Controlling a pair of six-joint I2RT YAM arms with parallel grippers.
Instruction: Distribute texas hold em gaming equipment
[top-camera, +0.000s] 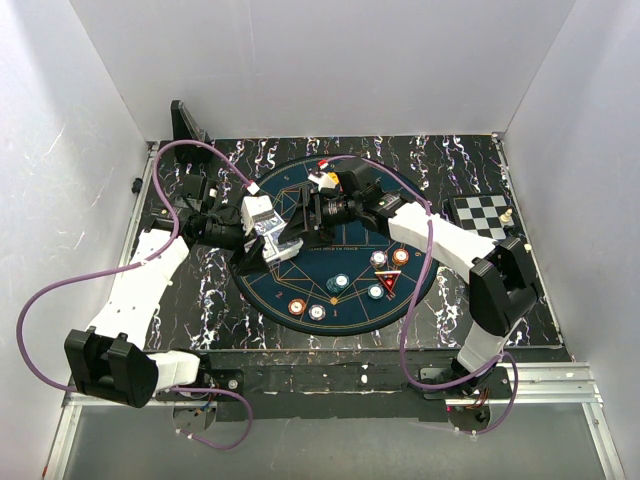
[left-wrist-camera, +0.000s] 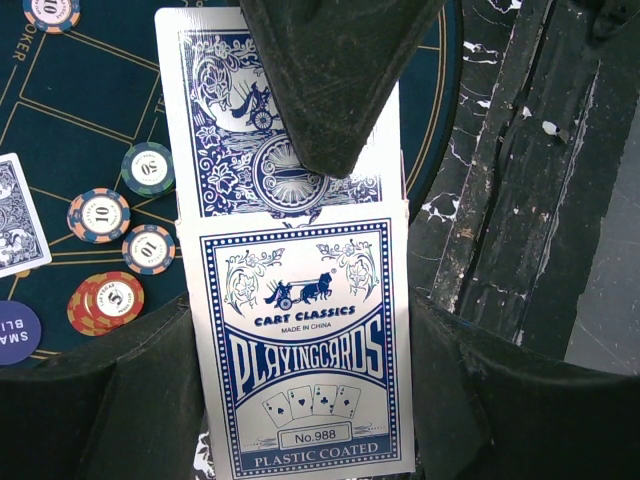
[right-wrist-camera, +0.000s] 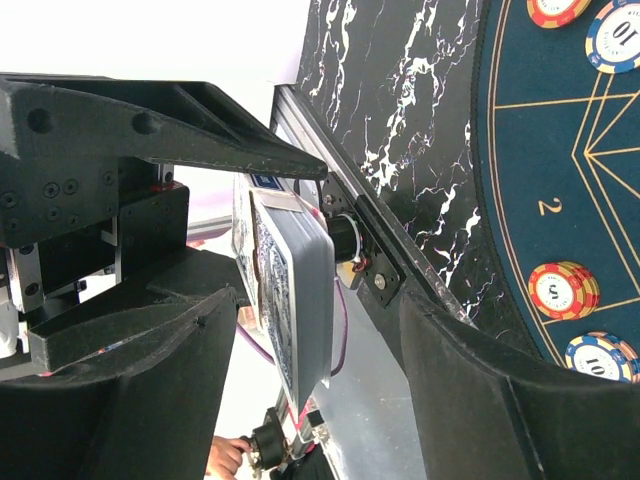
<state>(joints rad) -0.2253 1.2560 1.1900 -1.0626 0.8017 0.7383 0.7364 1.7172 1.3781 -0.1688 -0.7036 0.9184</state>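
Overhead, left gripper (top-camera: 268, 242) and right gripper (top-camera: 300, 218) meet above far-left part of round blue mat (top-camera: 280, 290). Striped chips (top-camera: 342, 281) and red triangular marker (top-camera: 386, 283) lie toward mat's near-right edge.

Left wrist: left gripper clamped tight on card box (left-wrist-camera: 300, 350), thick stack of cards sticking out.

Right wrist: right gripper's fingers (right-wrist-camera: 480, 400) spread wide, straddling card box, holding nothing.

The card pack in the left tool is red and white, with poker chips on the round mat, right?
No: the card pack in the left tool is blue and white, as the left wrist view shows; poker chips do lie on the round mat.
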